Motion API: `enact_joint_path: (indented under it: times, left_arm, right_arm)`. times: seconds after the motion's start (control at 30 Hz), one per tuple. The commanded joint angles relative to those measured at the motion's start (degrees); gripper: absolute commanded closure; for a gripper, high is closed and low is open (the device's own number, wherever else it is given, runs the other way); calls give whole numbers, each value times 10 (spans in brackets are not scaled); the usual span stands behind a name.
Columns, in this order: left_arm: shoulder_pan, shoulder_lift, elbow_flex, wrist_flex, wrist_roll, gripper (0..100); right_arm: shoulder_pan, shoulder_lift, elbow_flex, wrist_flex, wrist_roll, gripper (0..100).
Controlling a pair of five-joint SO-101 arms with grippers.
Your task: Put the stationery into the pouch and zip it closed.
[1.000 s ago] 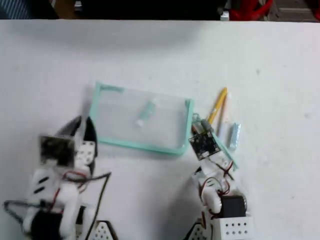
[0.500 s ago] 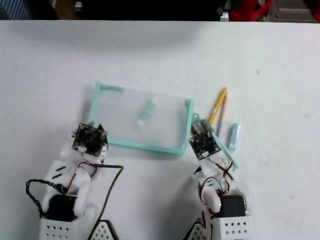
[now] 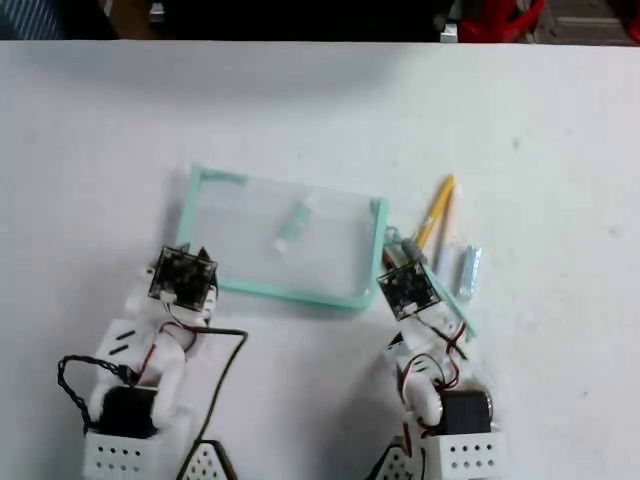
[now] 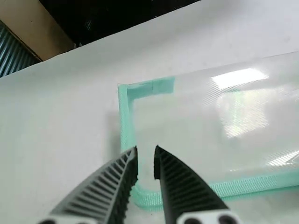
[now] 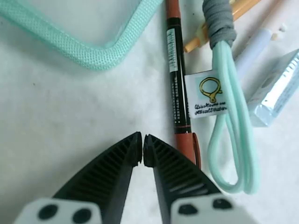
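At the left, the left gripper (image 4: 145, 156) hangs low over the near left corner of the pouch (image 3: 290, 293). Its fingers are barely parted, a narrow slit between the tips, with nothing caught in it. One finger overlaps the mint-green trim of the pouch's left edge.

The pouch lies flat on the white table (image 3: 300, 100) between the two arms, a clear rectangle bordered in green. A small pale teal item (image 3: 293, 225) shows at its middle, seemingly inside, though through the translucent wall it might just as well lie on top.

The right gripper (image 5: 142, 144) sits just off the pouch's near right corner. Its tips are pressed together and hold nothing; bare table lies beneath them.

The rest of the stationery lies outside the pouch, clustered just beside that gripper. There is a brown pen (image 5: 175, 70) nearest the pouch, then a mint cord loop (image 5: 223, 58) with a grey wrap and a paper tag. A yellow pencil (image 3: 437, 208) slants away behind them, next to a pale pen (image 5: 254, 49). Farthest right is a small foil-wrapped piece (image 5: 275, 91)
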Motion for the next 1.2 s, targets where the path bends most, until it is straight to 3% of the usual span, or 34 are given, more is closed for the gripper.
enact_joint_path:
  times: [0.0,0.47,0.73,0.93,1.17]
  left_arm:
    - [2,-5,-3,-11,-7,920]
    - [33,-5,12,-11,-8,919]
    - [27,-5,14,-11,-11,920]
    - [32,-5,10,4,-8,920]
    - [27,-5,11,1,-8,921]
  right_arm:
    - [-5,-3,4,2,1,981]
    - [-3,-4,4,-4,1,981]
    - [49,-4,4,-221,1,981]
    - [50,-4,4,-221,5,981]
    - [73,-4,4,-221,189,981]
